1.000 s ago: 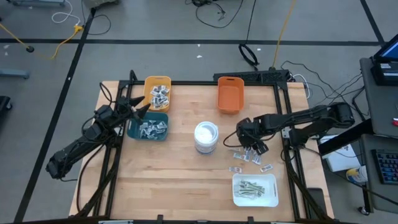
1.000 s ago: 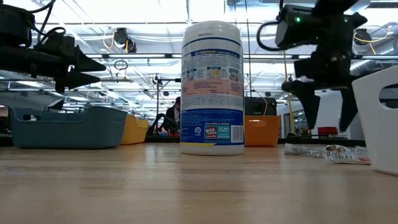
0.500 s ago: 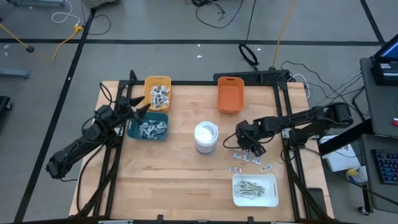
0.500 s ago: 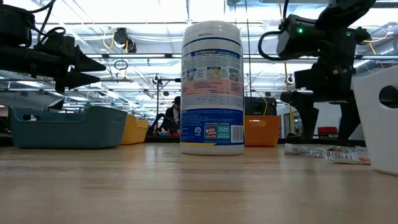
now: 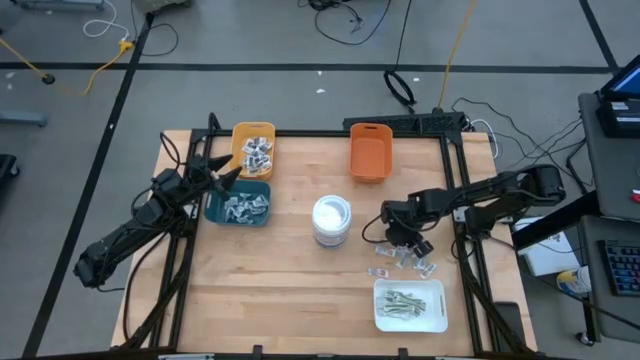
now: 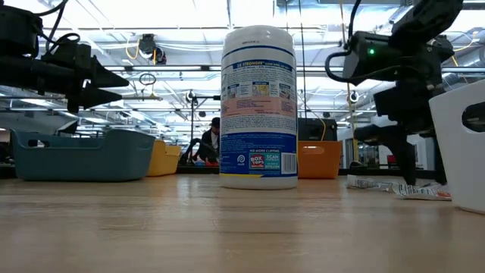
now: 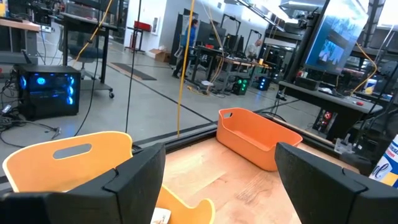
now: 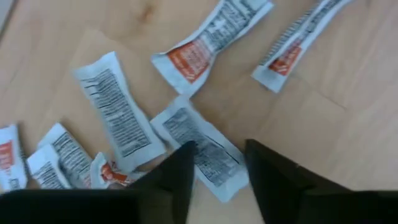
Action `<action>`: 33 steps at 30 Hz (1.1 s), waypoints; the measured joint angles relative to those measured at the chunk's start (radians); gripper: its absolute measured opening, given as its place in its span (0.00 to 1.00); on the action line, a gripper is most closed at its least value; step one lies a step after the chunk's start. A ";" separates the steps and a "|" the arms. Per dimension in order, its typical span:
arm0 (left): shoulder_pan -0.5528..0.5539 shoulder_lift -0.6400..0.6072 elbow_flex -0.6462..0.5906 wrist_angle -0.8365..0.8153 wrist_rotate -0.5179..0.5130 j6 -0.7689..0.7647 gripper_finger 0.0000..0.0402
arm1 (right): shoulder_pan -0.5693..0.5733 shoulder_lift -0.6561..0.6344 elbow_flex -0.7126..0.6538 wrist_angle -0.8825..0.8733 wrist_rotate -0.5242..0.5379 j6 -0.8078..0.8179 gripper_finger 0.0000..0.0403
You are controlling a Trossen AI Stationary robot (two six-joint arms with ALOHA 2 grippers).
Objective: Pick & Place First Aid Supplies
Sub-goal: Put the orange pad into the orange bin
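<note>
Right tool (image 8: 214,163) low over white-and-red sachets (image 8: 199,146), fingers narrowly apart, grip unclear, tips in view.

White-and-red sachets (image 8: 208,34) lie flat, scattered on the wood at the high view's lower right — some overlapping, some printed-side up.

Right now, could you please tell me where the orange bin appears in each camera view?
High view: orange bin at the table's far edge, beyond the white canister.
Low view: just right of the canister, behind it.
Left wrist view: centre-right.
Right wrist view: not in it.
</note>
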 joint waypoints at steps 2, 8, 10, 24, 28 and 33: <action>0.000 0.000 0.000 0.000 0.000 0.000 0.76 | -0.003 0.003 -0.005 0.007 0.003 0.000 0.25; 0.000 0.000 0.000 0.000 0.000 0.000 0.76 | -0.015 0.004 -0.004 0.046 0.003 0.000 0.02; 0.000 0.000 0.000 0.000 0.000 0.000 0.76 | -0.019 0.004 0.004 0.045 0.001 0.005 0.02; 0.000 0.000 0.000 0.000 0.000 0.000 0.76 | -0.132 -0.005 0.311 -0.187 0.029 0.215 0.01; 0.000 0.000 0.000 0.000 0.000 0.000 0.76 | -0.191 -0.006 0.398 -0.261 0.027 0.241 0.00; 0.000 0.000 0.000 0.000 0.000 0.000 0.76 | -0.257 -0.006 0.469 -0.309 0.025 0.240 0.00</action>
